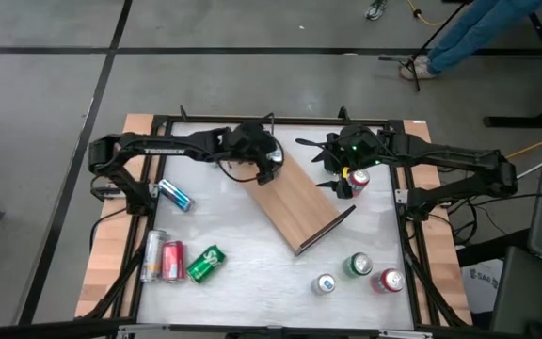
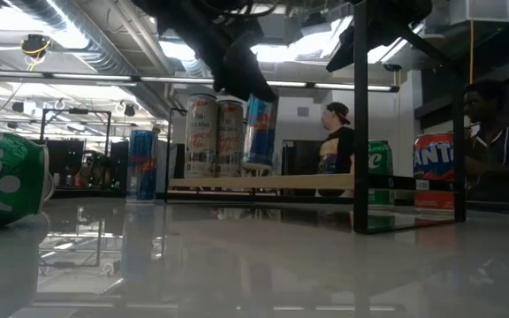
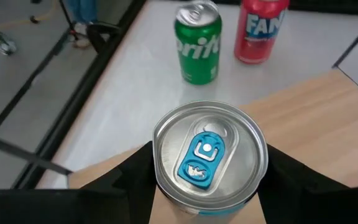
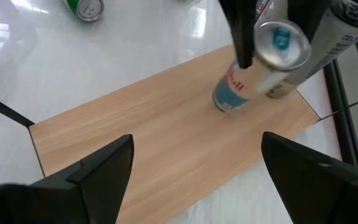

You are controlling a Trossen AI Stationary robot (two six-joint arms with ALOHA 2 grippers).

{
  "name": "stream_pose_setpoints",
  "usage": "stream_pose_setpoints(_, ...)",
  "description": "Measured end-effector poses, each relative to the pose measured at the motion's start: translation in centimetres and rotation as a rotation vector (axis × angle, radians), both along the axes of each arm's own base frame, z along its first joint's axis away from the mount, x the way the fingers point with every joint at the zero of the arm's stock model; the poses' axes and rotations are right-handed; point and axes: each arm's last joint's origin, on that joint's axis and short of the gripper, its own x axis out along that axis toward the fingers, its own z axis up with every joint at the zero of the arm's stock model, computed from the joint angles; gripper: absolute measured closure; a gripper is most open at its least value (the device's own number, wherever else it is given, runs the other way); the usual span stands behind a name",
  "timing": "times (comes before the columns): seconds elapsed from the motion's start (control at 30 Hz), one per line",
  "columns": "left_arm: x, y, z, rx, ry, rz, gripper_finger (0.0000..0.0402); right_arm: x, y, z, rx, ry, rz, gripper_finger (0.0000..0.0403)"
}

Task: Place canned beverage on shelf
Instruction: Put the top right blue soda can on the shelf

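Shelf (image 1: 297, 205) lies diagonally across the middle of the white table (image 1: 243, 273), a long light-brown board with a thin black rail at its near end. Left gripper (image 1: 269, 166) sits over the far end of the board, its fingers (image 3: 132, 180) part closed on either side of a blue-tabbed can (image 3: 209, 155), which it holds upright; in the right wrist view this same can (image 4: 253, 68) stands with its base on or just above the wood near one end. Whether the base actually touches the board cannot be told. Right gripper (image 1: 343, 181) hovers beside the shelf on the right arm's side, fingers (image 4: 98, 171) spread wide with nothing between them, looking down along the bare board.

On the right arm's side of the board, a green Sprite can (image 3: 198, 43) and a red Fanta can (image 3: 260, 30) stand upright on the table. On the left side of the table a blue can (image 1: 174, 195) stands upright, while a silver can (image 1: 151, 255), a red can (image 1: 172, 261) and a green can (image 1: 205, 265) all lie on their sides
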Motion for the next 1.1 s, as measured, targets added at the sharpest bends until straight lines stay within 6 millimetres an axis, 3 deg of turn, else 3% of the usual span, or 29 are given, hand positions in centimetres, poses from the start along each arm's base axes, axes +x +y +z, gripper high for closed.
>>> stream_pose_setpoints(0.2,-1.2,-0.3,-0.4,0.026,-0.122,0.003,0.0199,0.0,0.0,0.0,-0.002,-0.005,0.000,0.0061)
stream_pose_setpoints(0.53,-1.7,-0.2,-2.1,0.067,-0.065,0.054,0.0197,0.0,0.0,0.0,-0.002,-0.006,0.000,0.0061)
stream_pose_setpoints(1.1,-1.7,-0.2,-2.2,0.081,-0.057,0.078,0.0174,0.0,0.0,0.1,-0.002,-0.007,0.000,0.0061)
